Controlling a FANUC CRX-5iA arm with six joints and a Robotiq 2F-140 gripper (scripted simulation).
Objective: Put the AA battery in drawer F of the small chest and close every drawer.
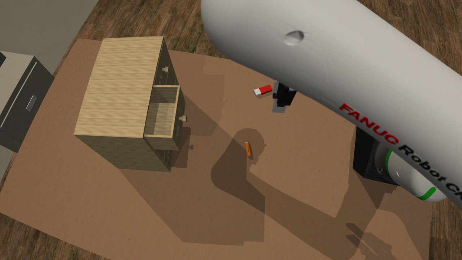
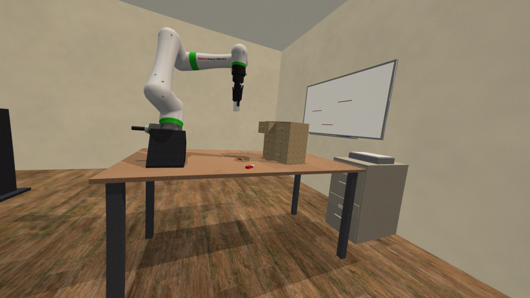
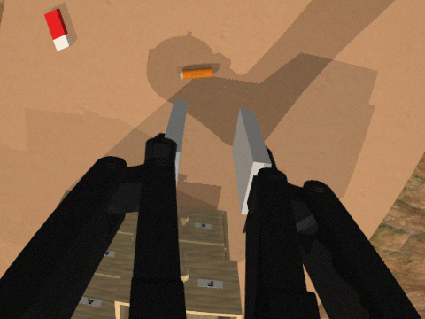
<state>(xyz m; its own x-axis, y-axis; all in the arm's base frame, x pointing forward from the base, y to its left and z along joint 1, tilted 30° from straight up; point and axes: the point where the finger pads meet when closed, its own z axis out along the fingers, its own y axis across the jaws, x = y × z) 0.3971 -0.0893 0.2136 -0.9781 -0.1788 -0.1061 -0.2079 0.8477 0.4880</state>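
The orange AA battery point(image 1: 248, 148) lies on the table in front of the chest; it also shows in the side view point(image 2: 240, 158) and the wrist view point(image 3: 197, 73). The small wooden chest point(image 1: 126, 96) stands at the table's far end point(image 2: 286, 142). One top drawer point(image 1: 164, 111) is pulled out and looks empty; I cannot read its letter. My gripper point(image 3: 211, 126) point(image 2: 236, 107) hangs high above the table, pointing down, between the battery and the robot base. Its fingers stand a narrow gap apart with nothing between them.
A red and white eraser-like block point(image 1: 262, 90) point(image 3: 57, 28) lies on the table near the battery. The black robot base point(image 2: 165, 148) stands at the other table end. A grey filing cabinet point(image 2: 367, 196) stands beside the table behind the chest.
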